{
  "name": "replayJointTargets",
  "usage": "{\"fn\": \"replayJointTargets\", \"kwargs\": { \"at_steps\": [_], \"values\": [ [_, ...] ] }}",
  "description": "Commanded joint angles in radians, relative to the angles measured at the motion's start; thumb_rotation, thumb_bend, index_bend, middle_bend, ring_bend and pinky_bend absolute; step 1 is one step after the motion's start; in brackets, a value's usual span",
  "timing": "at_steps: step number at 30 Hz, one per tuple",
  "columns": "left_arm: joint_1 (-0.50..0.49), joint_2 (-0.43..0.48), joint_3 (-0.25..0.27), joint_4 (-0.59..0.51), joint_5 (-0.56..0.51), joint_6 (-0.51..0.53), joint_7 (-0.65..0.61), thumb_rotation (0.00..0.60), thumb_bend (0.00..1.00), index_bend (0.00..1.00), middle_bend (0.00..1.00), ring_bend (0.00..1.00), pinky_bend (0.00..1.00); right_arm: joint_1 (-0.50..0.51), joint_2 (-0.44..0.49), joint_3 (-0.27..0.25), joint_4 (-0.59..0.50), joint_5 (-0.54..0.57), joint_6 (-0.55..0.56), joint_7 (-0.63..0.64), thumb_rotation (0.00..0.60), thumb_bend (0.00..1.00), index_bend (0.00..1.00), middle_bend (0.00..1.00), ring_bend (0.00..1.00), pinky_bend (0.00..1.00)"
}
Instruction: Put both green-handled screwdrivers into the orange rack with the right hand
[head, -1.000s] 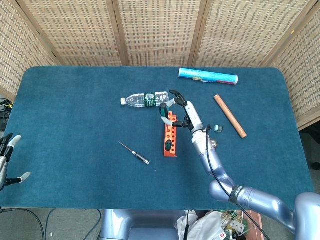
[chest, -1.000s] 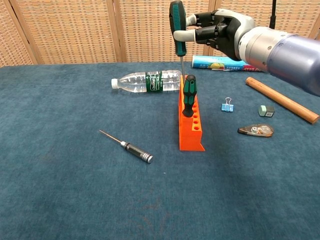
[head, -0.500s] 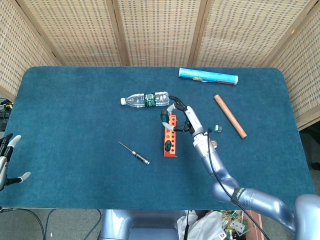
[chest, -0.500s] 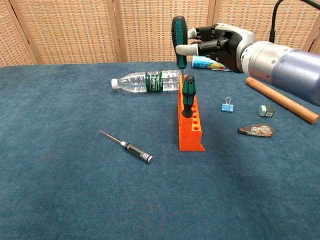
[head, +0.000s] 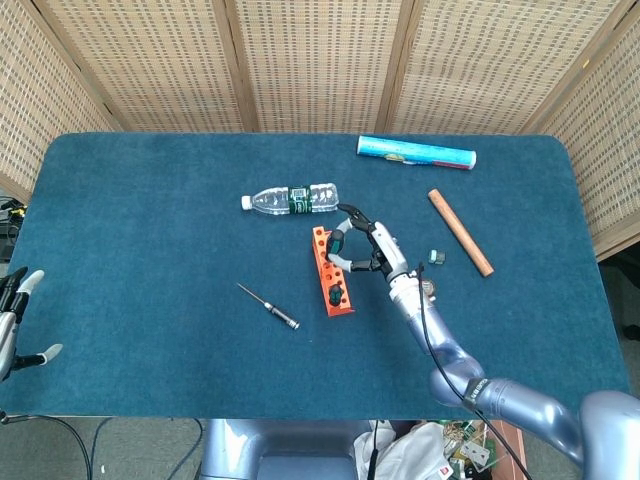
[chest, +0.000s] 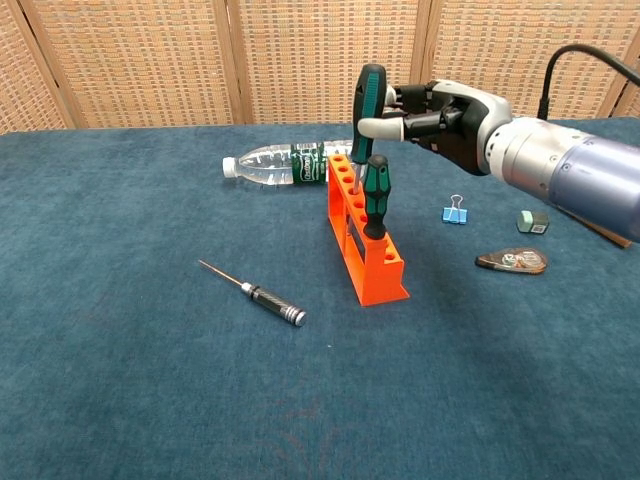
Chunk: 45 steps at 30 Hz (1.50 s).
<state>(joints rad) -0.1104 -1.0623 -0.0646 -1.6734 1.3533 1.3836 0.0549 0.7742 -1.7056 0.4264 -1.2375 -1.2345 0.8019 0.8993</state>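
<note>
Reaching in from the right, the right hand (chest: 440, 108) is held above the orange rack (chest: 365, 245), fingers clamped on a tilted green-handled screwdriver (chest: 366, 110). Second green-handled screwdriver (chest: 376, 195) is seated upright in the rack. Left hand (head: 15, 320) is parked at the table edge, fingers apart.

Screwdriver (chest: 376, 197) in rack (chest: 362, 245), bottle (chest: 285, 163) behind.
</note>
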Motion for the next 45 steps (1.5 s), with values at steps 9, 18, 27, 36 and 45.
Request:
{"fn": "replayJointTargets", "kwargs": {
  "at_steps": [9,18,27,36,45],
  "values": [
    [-0.002,-0.002,-0.001,0.002,-0.003,-0.003,0.001,0.6,0.0,0.0,0.0,0.0,0.0,0.015,-0.019,-0.041,0.052,-0.032,-0.027,0.023,0.6,0.3,0.67,0.09,0.0,0.0],
    [-0.003,-0.002,-0.001,0.004,-0.005,-0.005,-0.001,0.6,0.0,0.0,0.0,0.0,0.0,0.028,-0.036,-0.073,0.081,-0.065,-0.011,-0.015,0.6,0.25,0.65,0.08,0.0,0.0],
    [-0.003,-0.001,-0.001,0.003,-0.005,-0.004,0.0,0.6,0.0,0.0,0.0,0.0,0.0,0.043,-0.026,-0.077,0.076,-0.054,-0.024,-0.07,0.6,0.04,0.54,0.04,0.0,0.0],
    [-0.002,0.001,0.0,0.003,-0.003,-0.002,-0.004,0.6,0.0,0.0,0.0,0.0,0.0,0.046,-0.017,-0.082,0.06,-0.042,-0.025,-0.111,0.6,0.02,0.51,0.04,0.0,0.0],
    [-0.001,0.003,0.001,0.002,-0.001,-0.001,-0.007,0.6,0.0,0.0,0.0,0.0,0.0,0.05,-0.011,-0.075,0.044,-0.02,-0.022,-0.151,0.6,0.02,0.51,0.04,0.0,0.0]
  ]
}}
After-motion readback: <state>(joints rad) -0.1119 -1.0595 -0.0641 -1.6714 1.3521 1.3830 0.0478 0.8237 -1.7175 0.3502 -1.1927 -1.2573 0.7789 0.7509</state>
